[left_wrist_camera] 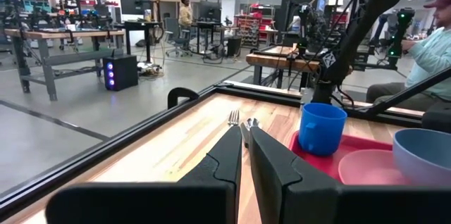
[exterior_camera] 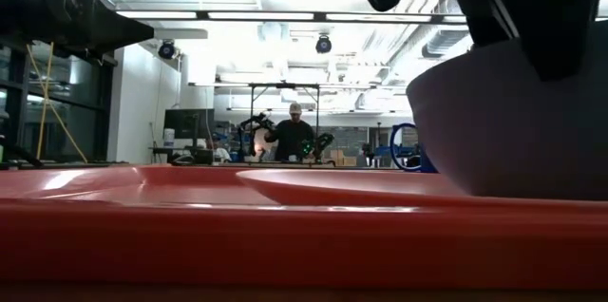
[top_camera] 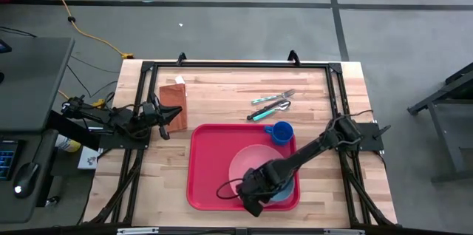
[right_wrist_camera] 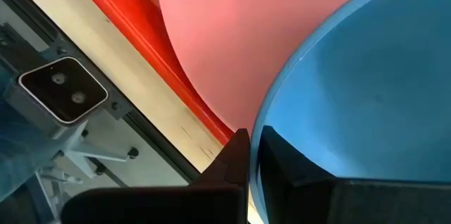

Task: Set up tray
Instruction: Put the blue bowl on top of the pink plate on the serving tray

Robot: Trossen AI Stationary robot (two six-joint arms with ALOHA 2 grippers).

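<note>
The red tray (top_camera: 207,162) lies in the middle of the table, toward its near edge. A round pink plate (top_camera: 246,162) lies in it, and a blue cup (top_camera: 281,132) stands at its far right corner. My right gripper (top_camera: 253,191) is over the tray's near right part, shut on a blue bowl (top_camera: 285,193) that shows large in the low view (exterior_camera: 503,112). My left gripper (top_camera: 173,119) waits slightly open and empty at the table's left, beside a brown napkin (top_camera: 174,100). My right gripper (right_wrist_camera: 252,139) has the blue bowl by its rim (right_wrist_camera: 265,115), one finger inside the bowl and one outside. The fingers come from above, slanting in from the table's right. The bowl sits upright over the pink plate (right_wrist_camera: 232,34); whether its bottom rests on the plate I cannot tell.
A fork, a spoon and a green-handled piece of cutlery (top_camera: 272,103) lie on the wood beyond the tray. A black metal frame (top_camera: 236,64) runs along the table's far edge and sides. Bare wood lies left of the tray. A person sits beyond the table (left_wrist_camera: 437,48).
</note>
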